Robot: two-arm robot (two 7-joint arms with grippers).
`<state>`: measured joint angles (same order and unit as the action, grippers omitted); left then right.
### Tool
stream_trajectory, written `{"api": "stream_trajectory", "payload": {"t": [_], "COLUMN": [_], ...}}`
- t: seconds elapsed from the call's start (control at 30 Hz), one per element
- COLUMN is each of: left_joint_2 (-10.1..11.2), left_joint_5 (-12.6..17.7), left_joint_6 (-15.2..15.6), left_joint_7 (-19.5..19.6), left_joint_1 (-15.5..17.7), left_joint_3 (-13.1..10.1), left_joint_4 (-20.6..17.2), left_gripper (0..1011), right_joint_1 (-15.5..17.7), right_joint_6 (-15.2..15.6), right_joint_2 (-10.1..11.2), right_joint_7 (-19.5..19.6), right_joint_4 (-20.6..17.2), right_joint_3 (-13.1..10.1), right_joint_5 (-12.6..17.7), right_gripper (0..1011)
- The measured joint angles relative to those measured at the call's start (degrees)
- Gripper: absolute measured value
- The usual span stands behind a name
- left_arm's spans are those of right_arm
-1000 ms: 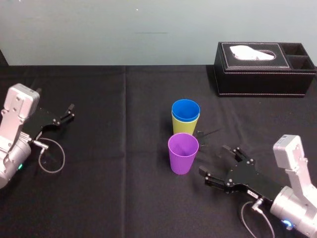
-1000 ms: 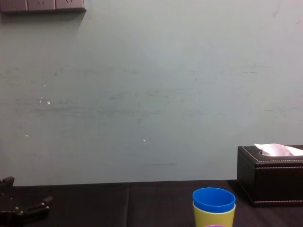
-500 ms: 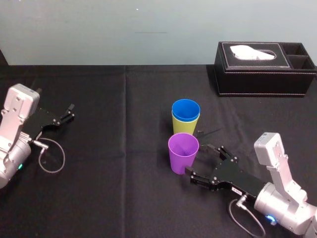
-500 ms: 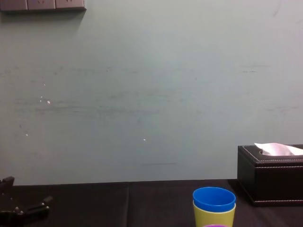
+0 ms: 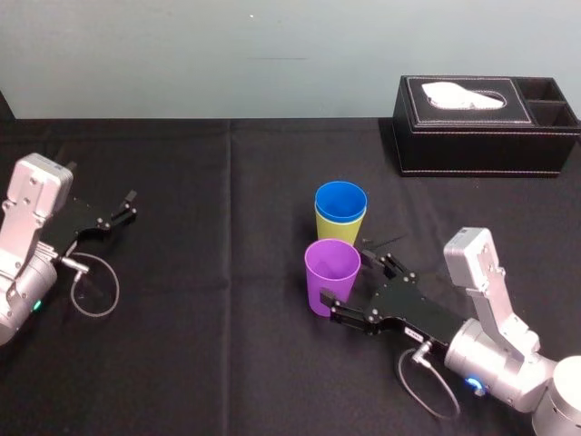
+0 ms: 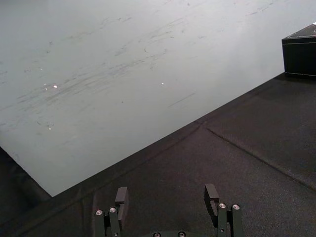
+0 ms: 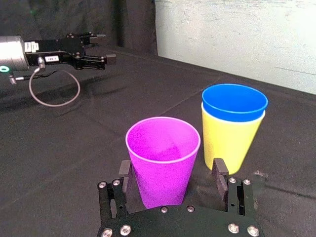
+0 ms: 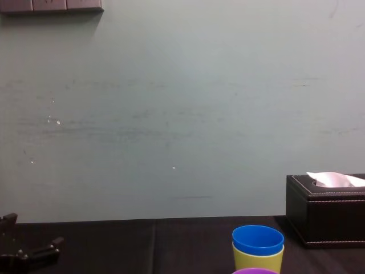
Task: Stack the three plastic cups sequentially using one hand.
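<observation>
A purple cup (image 5: 332, 275) (image 7: 164, 162) stands upright on the black cloth. Just behind it, a blue cup (image 5: 340, 201) (image 7: 234, 101) sits nested inside a yellow-green cup (image 5: 338, 231) (image 7: 229, 141). My right gripper (image 5: 356, 286) (image 7: 172, 170) is open and low, with one finger on each side of the purple cup's lower part. One finger is very near the cup wall and the other stands clear of it. The chest view shows the blue cup (image 8: 258, 240) in the yellow-green one (image 8: 258, 260). My left gripper (image 5: 123, 211) (image 6: 167, 197) rests open at the far left.
A black tissue box (image 5: 486, 127) (image 8: 328, 211) stands at the back right, well behind the cups. A grey cable loop (image 5: 95, 291) lies beside the left arm. Bare black tablecloth (image 5: 209, 300) stretches between the left arm and the cups.
My right gripper has slid left across the cloth until its open fingers flank the purple cup. The cup has shifted slightly left. The left arm has not moved.
</observation>
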<state>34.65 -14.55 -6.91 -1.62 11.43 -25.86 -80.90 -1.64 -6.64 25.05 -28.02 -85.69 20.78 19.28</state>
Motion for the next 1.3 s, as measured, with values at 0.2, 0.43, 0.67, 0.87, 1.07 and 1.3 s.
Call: {"api": "stream_trajectory", "payload": {"t": [0.2,0.43,0.67,0.87,1.07,1.3], "left_joint_2": [0.0,0.0,0.0,0.0,0.0,0.0], "left_joint_5": [0.0,0.0,0.0,0.0,0.0,0.0], "left_joint_6": [0.0,0.0,0.0,0.0,0.0,0.0], "left_joint_7": [0.0,0.0,0.0,0.0,0.0,0.0], "left_joint_1": [0.0,0.0,0.0,0.0,0.0,0.0], "left_joint_3": [0.0,0.0,0.0,0.0,0.0,0.0], "left_joint_4": [0.0,0.0,0.0,0.0,0.0,0.0], "left_gripper": [1011,1011,1011,1011,1011,1011], "right_joint_1": [-1.1,-1.5,-2.0,-2.9,-4.0,-4.6], "right_joint_6": [0.2,0.6,0.7,0.7,0.6,0.5], "right_joint_2": [-0.6,-0.9,-1.3,-1.9,-2.7,-3.4], "right_joint_7": [0.0,-0.1,-0.1,0.0,0.1,0.4], "right_joint_4": [0.4,0.4,0.6,1.6,3.0,3.9], "right_joint_3": [0.7,1.3,1.7,2.1,2.5,2.8], "right_joint_5": [-0.2,-0.2,-0.1,-0.1,-0.4,-0.5], "right_gripper": [1003,1003,1003,1003,1003,1003]}}
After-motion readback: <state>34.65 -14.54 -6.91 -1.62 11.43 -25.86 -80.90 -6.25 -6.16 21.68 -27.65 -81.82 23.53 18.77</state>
